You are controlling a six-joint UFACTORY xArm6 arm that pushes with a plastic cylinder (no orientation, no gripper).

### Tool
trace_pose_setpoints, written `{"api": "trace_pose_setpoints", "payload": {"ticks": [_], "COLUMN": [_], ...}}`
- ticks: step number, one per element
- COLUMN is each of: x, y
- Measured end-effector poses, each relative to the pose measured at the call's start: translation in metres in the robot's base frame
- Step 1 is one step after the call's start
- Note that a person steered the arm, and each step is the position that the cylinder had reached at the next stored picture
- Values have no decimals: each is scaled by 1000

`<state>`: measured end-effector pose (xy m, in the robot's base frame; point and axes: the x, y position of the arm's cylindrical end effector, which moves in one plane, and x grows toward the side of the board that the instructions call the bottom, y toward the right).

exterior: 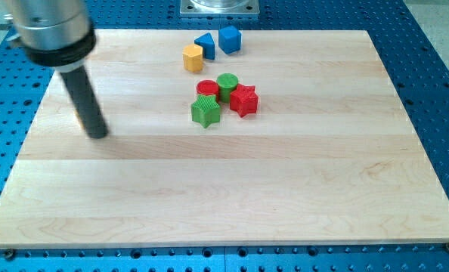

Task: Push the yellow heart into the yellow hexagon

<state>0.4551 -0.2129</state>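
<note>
The yellow hexagon (193, 57) sits near the board's top middle, touching a blue triangular block (204, 44). Only a sliver of a yellow block, likely the heart, shows at the view's left; the rest is hidden behind the arm. My tip (97, 135) rests on the wooden board (224, 196) at the view's left, far to the left of and below the yellow hexagon. It touches no block.
A blue block (230, 39) lies right of the triangle. Below them sits a tight cluster: a red cylinder (207, 89), a green cylinder (227, 85), a red star (244, 100) and a green star (205, 111). The arm's grey body (51, 26) covers the board's top-left corner.
</note>
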Motion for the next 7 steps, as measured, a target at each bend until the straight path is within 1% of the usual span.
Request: {"api": "trace_pose_setpoints", "payload": {"ticks": [1, 2, 3, 4, 5, 6, 7], "x": [-54, -106, -73, -19, -38, -72, -81], "y": [-1, 40, -8, 22, -38, 12, 59]}}
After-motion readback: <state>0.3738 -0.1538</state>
